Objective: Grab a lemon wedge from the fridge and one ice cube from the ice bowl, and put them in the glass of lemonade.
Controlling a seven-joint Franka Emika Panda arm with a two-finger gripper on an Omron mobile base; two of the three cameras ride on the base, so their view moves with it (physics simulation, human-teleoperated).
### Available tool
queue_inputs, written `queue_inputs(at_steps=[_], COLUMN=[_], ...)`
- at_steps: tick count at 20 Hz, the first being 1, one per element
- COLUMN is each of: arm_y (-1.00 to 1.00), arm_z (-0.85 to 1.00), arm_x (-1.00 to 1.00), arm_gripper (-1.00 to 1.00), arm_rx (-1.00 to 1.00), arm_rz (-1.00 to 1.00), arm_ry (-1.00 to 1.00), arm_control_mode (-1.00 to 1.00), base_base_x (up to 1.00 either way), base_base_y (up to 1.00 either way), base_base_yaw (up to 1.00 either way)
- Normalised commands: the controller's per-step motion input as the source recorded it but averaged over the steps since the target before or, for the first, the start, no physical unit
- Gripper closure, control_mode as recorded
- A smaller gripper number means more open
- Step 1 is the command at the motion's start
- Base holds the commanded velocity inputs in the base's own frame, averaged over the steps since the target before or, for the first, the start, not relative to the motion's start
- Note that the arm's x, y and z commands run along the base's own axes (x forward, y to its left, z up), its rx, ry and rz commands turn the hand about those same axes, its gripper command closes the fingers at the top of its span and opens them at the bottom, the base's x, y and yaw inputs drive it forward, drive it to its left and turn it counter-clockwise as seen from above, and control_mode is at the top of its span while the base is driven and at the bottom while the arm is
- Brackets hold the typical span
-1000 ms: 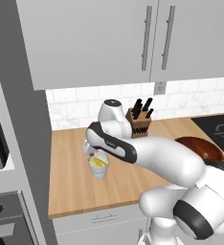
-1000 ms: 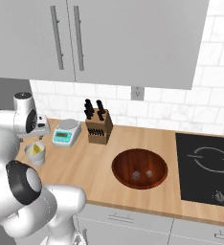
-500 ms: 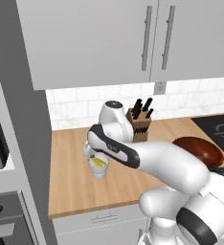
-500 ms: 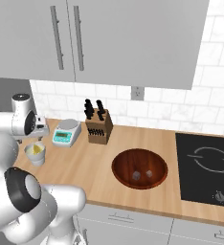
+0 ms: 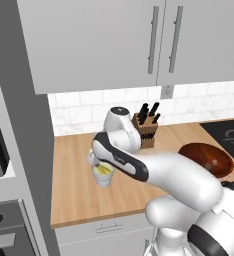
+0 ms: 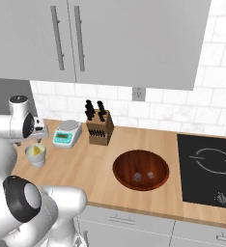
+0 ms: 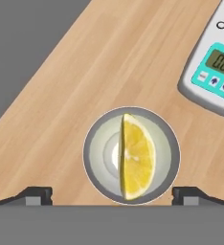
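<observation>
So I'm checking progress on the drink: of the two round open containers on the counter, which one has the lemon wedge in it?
The glass of lemonade, directly below the open fingers beside the scale. The ice bowl holds only two ice cubes.

counter (image 7: 109,62): I see pale wood, fine grain, matt
glass of lemonade (image 7: 95,158): translucent, smooth rim
lemon wedge (image 7: 135,162): moist-looking pulp, glossy yellow rind
scale (image 7: 214,76): white plastic w/ teal panel, satin
ice bowl (image 6: 140,170): dark red-brown wood, slight sheen
knife block (image 6: 99,130): wood, blk handles
cabinets (image 6: 110,38): matt grey, metal bar handles
</observation>
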Motion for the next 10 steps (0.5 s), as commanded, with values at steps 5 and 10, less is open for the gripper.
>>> queue_inputs(at_steps=[5,10], arm_y=[-0.15,-0.73], arm_z=[0.0,0.01], arm_x=[-0.33,-0.11], arm_gripper=[-1.0,-1.0], arm_rx=[0.02,0.04], arm_rz=[-0.02,-0.08], arm_ry=[-0.07,0.0], arm_control_mode=[-1.0,-1.0], base_base_x=[0.0,0.0], base_base_y=[0.0,0.0], base_base_yaw=[0.0,0.0])
